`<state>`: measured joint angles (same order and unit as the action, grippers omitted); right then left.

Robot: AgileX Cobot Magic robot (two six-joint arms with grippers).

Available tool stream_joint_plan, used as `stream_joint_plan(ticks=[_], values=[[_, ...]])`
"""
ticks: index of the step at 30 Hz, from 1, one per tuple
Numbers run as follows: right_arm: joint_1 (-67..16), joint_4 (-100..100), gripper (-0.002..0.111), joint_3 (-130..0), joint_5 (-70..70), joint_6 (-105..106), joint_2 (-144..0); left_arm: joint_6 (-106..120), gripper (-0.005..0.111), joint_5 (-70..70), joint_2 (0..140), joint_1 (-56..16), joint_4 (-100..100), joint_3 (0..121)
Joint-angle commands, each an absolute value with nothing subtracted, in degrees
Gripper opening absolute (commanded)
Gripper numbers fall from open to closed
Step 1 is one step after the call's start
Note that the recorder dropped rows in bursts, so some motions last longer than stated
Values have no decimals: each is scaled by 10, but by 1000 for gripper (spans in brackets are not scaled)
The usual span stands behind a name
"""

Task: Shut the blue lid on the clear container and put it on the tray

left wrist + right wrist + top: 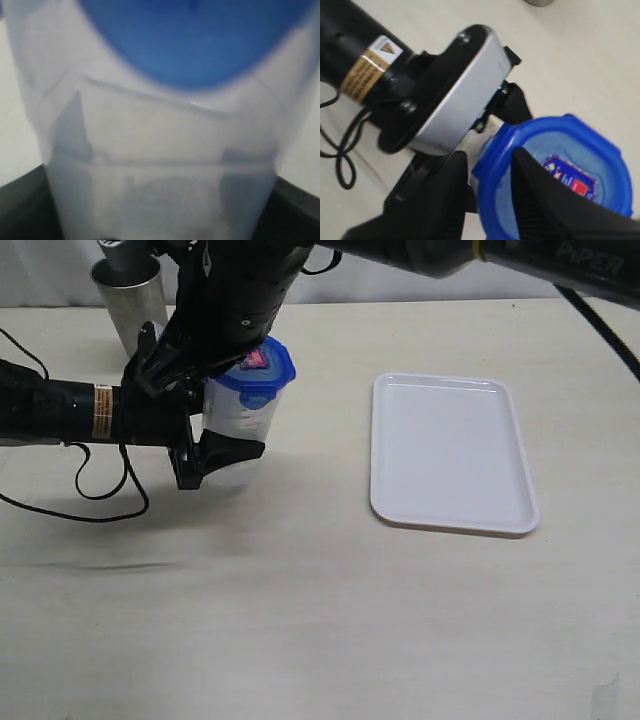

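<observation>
**Left-centre of table: container clamped, right gripper at lid**

At far left rear, a cylindrical grey metal cup [130, 300] stands on the beige table [300, 620]. Just in front of it, the left gripper [232, 430] clamps the tall tapered clear container of translucent plastic [250, 420] by its sides, upright. On its mouth sits the small round blue lid of plastic [268, 375]. The right gripper [487, 162], reaching from above, has its jaws narrow, not yet closed on the lid's rim. Well apart to the right lies the flat white rectangular plastic tray [450, 455].

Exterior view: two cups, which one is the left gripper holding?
The clear container with the blue lid on top; the grey metal cup stands behind it, ungripped.
</observation>
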<state>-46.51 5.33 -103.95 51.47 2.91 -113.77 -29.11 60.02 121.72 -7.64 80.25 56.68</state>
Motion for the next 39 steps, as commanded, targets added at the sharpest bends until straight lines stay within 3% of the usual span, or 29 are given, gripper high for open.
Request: stream_joint_plan(ticks=[1,6,10,21,39], values=[[-467,41,29,-1033,522,44,-1109,-296,0,638,1206,-78,769,574],[-467,54,24,-1001,488,54,-1066,-296,0,638,1206,-78,769,574],[-467,71,4,-894,356,52,-995,-296,0,638,1206,-78,769,574],[-467,123,4,-554,20,23,-674,-296,0,638,1206,-78,769,574],[-467,110,4,-283,-48,22,-235,-296,0,640,1206,-78,769,574]])
